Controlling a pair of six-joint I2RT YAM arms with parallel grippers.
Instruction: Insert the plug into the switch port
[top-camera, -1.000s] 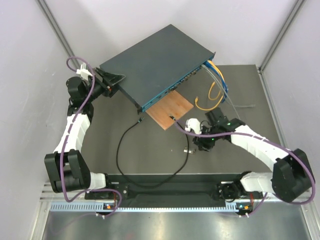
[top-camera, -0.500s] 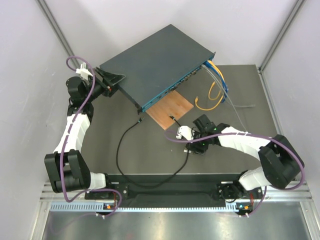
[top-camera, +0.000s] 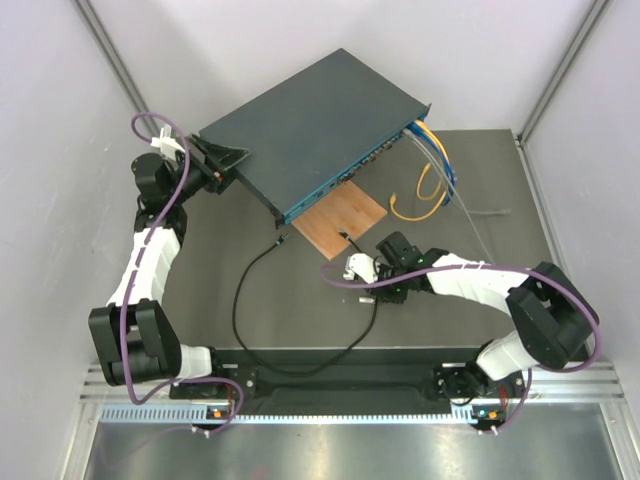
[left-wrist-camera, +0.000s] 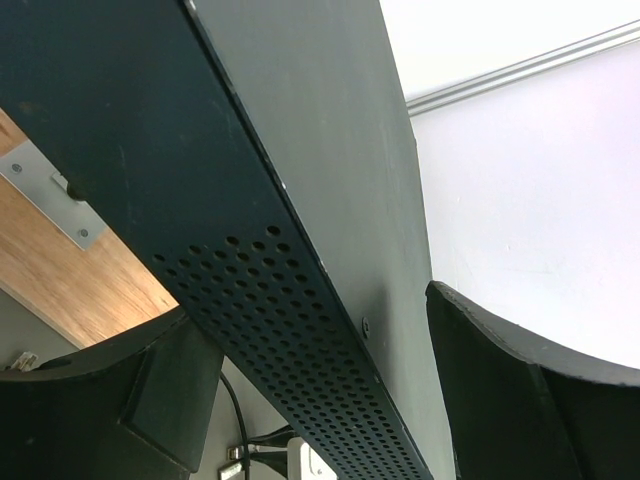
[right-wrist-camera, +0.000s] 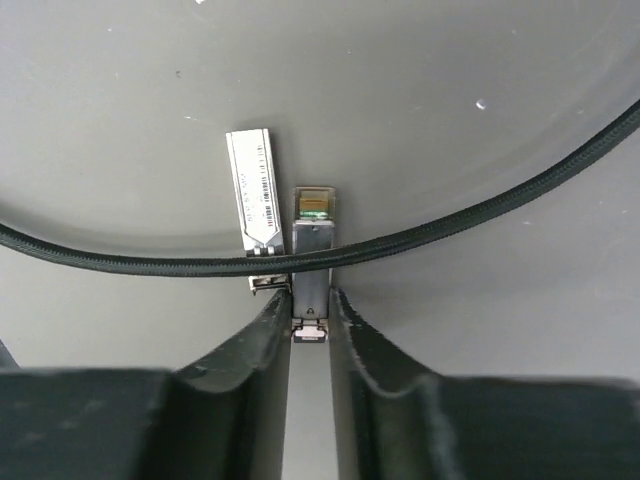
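The switch (top-camera: 320, 125) is a large flat dark blue-grey box at the back. Its row of ports (top-camera: 350, 177) runs along the teal front face. A long thin black cable (top-camera: 240, 300) loops over the table. Its plug (top-camera: 282, 241) lies just before the teal face, and its other end rests on the brown board. My left gripper (top-camera: 228, 165) is open around the switch's left corner, and its jaws stand astride the perforated side (left-wrist-camera: 300, 300). My right gripper (top-camera: 385, 287) (right-wrist-camera: 311, 300) is shut on a small silver stick (right-wrist-camera: 312, 250), which the black cable (right-wrist-camera: 450, 215) crosses.
A brown square board (top-camera: 340, 220) lies in front of the switch. Yellow and blue cables (top-camera: 432, 165) hang from the switch's right end. A second silver stick with a label (right-wrist-camera: 253, 195) lies beside the held one. Walls stand close on both sides.
My right arm has swung left and its gripper has closed over the small silver stick by the cable. The left arm and the switch have not moved.
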